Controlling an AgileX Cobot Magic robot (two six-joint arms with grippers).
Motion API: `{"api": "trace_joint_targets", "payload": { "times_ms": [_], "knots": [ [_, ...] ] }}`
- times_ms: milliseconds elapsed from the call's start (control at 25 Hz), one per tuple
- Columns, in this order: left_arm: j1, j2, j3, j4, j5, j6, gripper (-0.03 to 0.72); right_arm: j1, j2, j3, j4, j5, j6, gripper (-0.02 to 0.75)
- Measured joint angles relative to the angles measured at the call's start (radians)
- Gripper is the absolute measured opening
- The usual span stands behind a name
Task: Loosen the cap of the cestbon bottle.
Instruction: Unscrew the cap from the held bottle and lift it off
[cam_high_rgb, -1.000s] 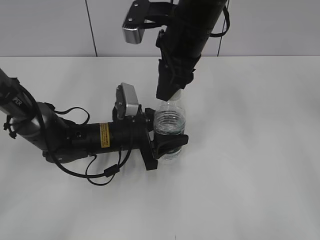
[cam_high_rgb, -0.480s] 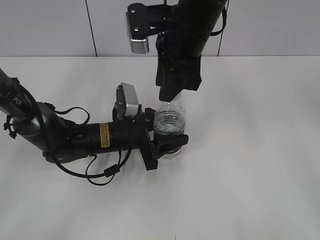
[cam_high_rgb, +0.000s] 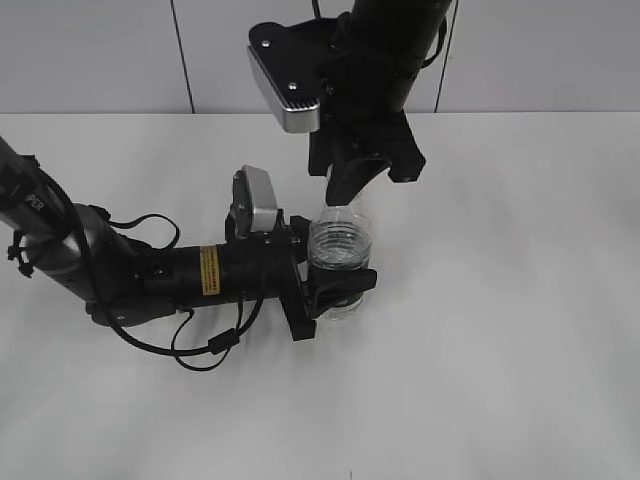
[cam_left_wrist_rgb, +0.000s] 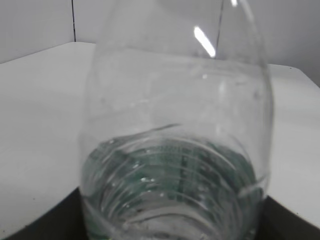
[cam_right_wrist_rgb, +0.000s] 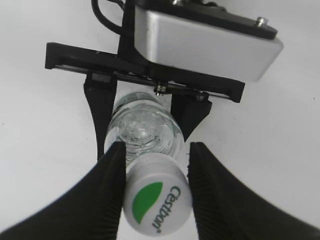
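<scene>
My right tool (cam_right_wrist_rgb: 152, 165) sits over the top of the cestbon bottle (cam_high_rgb: 338, 252), its two dark fingers (cam_right_wrist_rgb: 112, 172) flanking the cap (cam_right_wrist_rgb: 156, 200), one on each side. They look pressed to the cap's rim, though I can't swear both pads are touching. My left tool (cam_high_rgb: 325, 285) comes in low from the bottle's left and is clamped round the lower body, holding it upright on the white worktop (cam_high_rgb: 500, 300).

The bottle is thin clear plastic with some water in it, so I judge it light and easily squashed; a hard squeeze on the body would dent it and let it spin. The ribbed band by the green label (cam_left_wrist_rgb: 170, 160) is the stiffer place to brace. The cap is small, hard and smooth-topped; the purchase is on its side wall, gripped squarely and low.
</scene>
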Motion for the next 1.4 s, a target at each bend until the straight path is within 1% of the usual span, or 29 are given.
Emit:
{"api": "trace_joint_targets", "payload": {
  "times_ms": [200, 520, 560, 600, 720, 760, 840, 1040, 1200, 1400],
  "knots": [
    [0.000, 0.000, 0.000, 0.000, 0.000, 0.000, 0.408, 0.001, 0.000, 0.000, -0.002, 0.001, -0.009, 0.293],
    [0.000, 0.000, 0.000, 0.001, 0.000, 0.000, 0.408, 0.001, 0.000, -0.001, -0.001, 0.001, 0.075, 0.298],
    [0.000, 0.000, 0.000, 0.001, 0.000, 0.000, 0.408, 0.001, 0.000, -0.001, -0.002, -0.002, 0.098, 0.326],
    [0.000, 0.000, 0.000, 0.001, -0.001, 0.000, 0.408, 0.001, 0.000, -0.001, -0.010, -0.004, 0.119, 0.374],
    [0.000, 0.000, 0.000, 0.003, -0.002, 0.000, 0.408, -0.001, 0.000, -0.001, -0.015, -0.011, 0.224, 0.542],
    [0.000, 0.000, 0.000, 0.003, -0.002, 0.000, 0.408, -0.001, 0.000, -0.002, -0.009, -0.011, 0.263, 0.580],
    [0.000, 0.000, 0.000, 0.003, -0.002, 0.000, 0.408, -0.001, 0.000, -0.016, 0.003, -0.011, 0.355, 0.611],
    [0.000, 0.000, 0.000, 0.005, -0.002, 0.000, 0.408, -0.001, -0.001, -0.067, 0.018, -0.012, 0.531, 0.619],
    [0.000, 0.000, 0.000, 0.005, -0.002, 0.000, 0.408, -0.001, -0.016, -0.068, 0.029, -0.012, 0.654, 0.617],
    [0.000, 0.000, 0.000, 0.006, -0.002, 0.000, 0.408, -0.001, -0.062, -0.069, 0.033, -0.012, 0.941, 0.598]
  ]
}}
